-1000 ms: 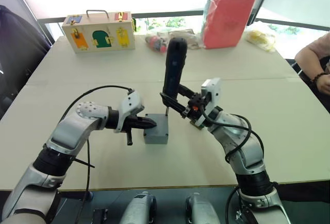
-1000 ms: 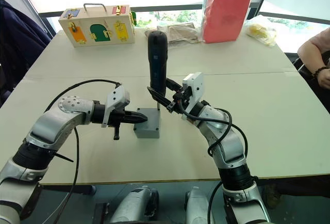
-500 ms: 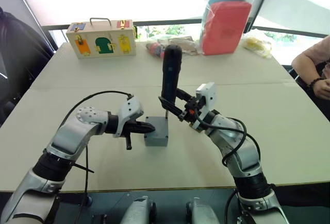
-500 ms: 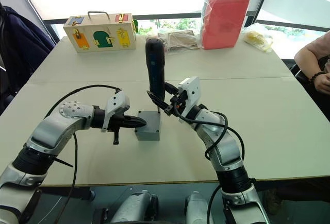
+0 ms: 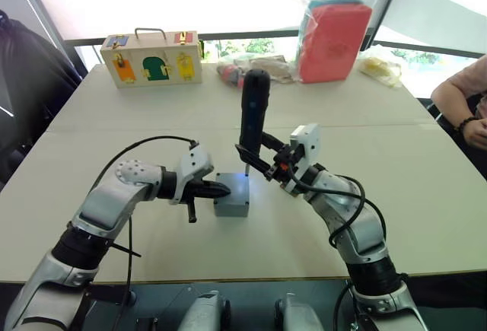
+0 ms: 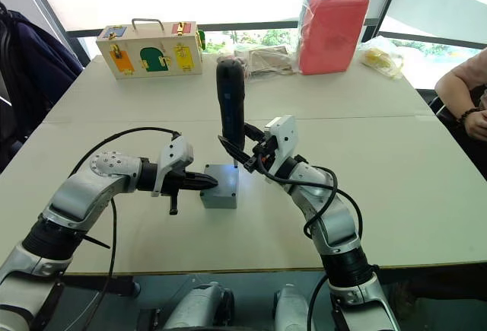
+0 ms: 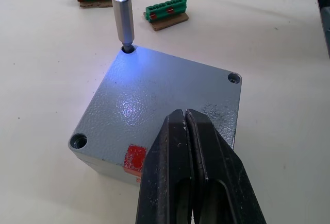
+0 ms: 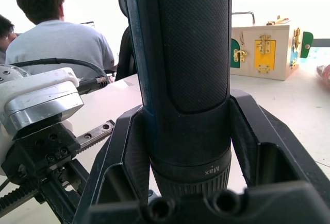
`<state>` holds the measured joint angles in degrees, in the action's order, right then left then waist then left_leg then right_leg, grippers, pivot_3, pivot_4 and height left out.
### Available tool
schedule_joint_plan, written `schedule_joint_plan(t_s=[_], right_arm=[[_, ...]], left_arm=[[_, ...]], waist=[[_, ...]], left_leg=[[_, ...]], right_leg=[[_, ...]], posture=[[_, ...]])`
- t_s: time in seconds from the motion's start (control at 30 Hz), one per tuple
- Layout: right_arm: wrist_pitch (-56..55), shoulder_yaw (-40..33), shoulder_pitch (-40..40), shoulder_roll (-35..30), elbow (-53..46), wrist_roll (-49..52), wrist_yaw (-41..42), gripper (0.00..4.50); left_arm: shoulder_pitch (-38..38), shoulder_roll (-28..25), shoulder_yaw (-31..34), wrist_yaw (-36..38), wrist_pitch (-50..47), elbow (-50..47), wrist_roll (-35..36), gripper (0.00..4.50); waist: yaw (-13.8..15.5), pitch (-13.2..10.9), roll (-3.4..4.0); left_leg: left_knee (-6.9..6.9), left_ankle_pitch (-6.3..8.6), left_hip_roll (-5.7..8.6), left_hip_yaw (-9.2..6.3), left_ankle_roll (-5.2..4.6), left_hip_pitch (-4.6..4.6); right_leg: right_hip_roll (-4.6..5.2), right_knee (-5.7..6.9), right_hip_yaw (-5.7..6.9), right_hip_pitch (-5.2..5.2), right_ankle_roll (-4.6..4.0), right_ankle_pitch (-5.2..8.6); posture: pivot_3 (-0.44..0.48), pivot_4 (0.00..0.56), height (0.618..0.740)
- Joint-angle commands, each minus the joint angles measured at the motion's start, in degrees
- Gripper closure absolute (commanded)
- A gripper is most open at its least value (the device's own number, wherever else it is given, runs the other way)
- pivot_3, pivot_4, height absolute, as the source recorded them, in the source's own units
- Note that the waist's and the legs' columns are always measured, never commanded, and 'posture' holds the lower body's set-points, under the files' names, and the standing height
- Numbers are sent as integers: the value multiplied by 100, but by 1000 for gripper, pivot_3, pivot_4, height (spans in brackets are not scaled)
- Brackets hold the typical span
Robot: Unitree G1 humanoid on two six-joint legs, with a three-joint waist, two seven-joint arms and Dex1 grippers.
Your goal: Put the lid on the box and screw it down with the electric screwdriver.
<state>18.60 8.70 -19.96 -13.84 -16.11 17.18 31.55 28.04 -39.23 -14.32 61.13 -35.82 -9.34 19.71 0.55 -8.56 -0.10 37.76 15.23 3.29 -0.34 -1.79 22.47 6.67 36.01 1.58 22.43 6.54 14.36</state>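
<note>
A pale beige table (image 5: pixel 396 163) is seen under bright windows, with a seam running across its middle. A person's arm (image 5: pixel 464 103) rests at the far right edge, and a seated person (image 8: pixel 54 36) is visible in the right wrist view. At the far side a wooden case (image 5: pixel 156 57) with coloured doors and a handle is stood; a red block in a clear bag (image 5: pixel 333 30) is stood further right, with other bagged items beside it; their contents cannot be told. Two green blocks (image 7: pixel 165 14) lie on the table to the right of the box.

The box (image 5: pixel 231 198) is set near the table's middle, with the lid (image 7: pixel 154 95) seated flush on top, a red mark on its near side. The electric screwdriver (image 5: pixel 253 118) is held upright, clamped between the right gripper's (image 5: pixel 257 157) fingers; its bit is planted in a corner screw hole, lit blue. The left gripper (image 5: pixel 217 189) is resting on the box's lid, its fingers (image 7: pixel 175 167) closed together on nothing.
</note>
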Motion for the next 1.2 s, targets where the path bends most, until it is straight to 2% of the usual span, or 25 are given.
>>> schedule_joint_plan(t_s=[0.03,0.13,0.2,0.33,0.43,0.5,0.6,0.77,1.0,1.2], right_arm=[[633,-429,-330,-221,-470,326,-143,2747],[1185,-922,-897,-378,-843,844,-300,2747],[1706,-1367,-1433,-550,-981,1359,-436,2747],[2969,-2314,-2134,-769,-849,2394,-1100,2747],[5360,-3169,-2637,-1489,-151,3452,-1499,2747],[6878,-3219,-2830,-2234,427,3539,-1330,2747],[7390,-2501,-2520,-3619,1170,4122,-1020,2747],[7390,-1321,-2300,-4863,2419,5297,-858,2747],[7390,-38,-2709,-5058,3651,5218,-1239,2747],[7390,490,-2991,-4895,4047,4664,-1147,2747]], left_arm=[[-160,4,-67,-70,63,297,-195,4500],[-198,163,28,-155,58,326,-79,4500],[-189,435,320,-248,-125,251,286,4500],[-74,836,975,-525,-527,-17,970,4500],[-101,646,1181,-461,-813,-468,1273,4500],[-169,416,1160,-355,-937,-843,1390,4500],[-312,82,1098,-197,-1053,-1373,1558,4500],[-541,-370,868,6,-956,-1970,1482,4500],[-750,-597,685,-128,-866,-2256,1344,4500],[-891,-631,793,-285,-972,-2432,1463,4500]], waist=[[8,-2,1],[28,-12,9],[29,-14,11],[11,-19,5],[0,-25,6],[8,-28,8],[19,-40,27],[-99,-94,46],[-124,-115,38],[-103,-124,37]], left_leg=[[-1,0,0,0,0,0],[-6,1,1,0,0,8],[-5,0,4,-2,0,31],[17,-3,4,-7,3,123],[15,-9,-1,-8,13,136],[16,-7,-1,-7,9,138],[15,-1,0,-6,-2,149],[21,6,3,7,-16,174],[26,5,-4,7,-16,173],[36,6,-2,5,-18,192]], right_leg=[[3,0,0,0,0,0],[12,-1,-1,9,-2,0],[15,1,0,27,-1,-2],[12,16,3,93,0,-5],[12,11,5,102,-1,-5],[18,7,5,100,-5,-6],[37,-4,13,101,-31,5],[39,-26,13,113,-30,4],[27,-21,14,112,-28,4],[19,-28,18,120,-9,-7]], posture=[[0,150,740],[0,150,740],[0,150,740],[0,150,740],[0,150,740],[0,150,740],[0,150,740],[0,150,740],[0,150,740],[0,150,740]])
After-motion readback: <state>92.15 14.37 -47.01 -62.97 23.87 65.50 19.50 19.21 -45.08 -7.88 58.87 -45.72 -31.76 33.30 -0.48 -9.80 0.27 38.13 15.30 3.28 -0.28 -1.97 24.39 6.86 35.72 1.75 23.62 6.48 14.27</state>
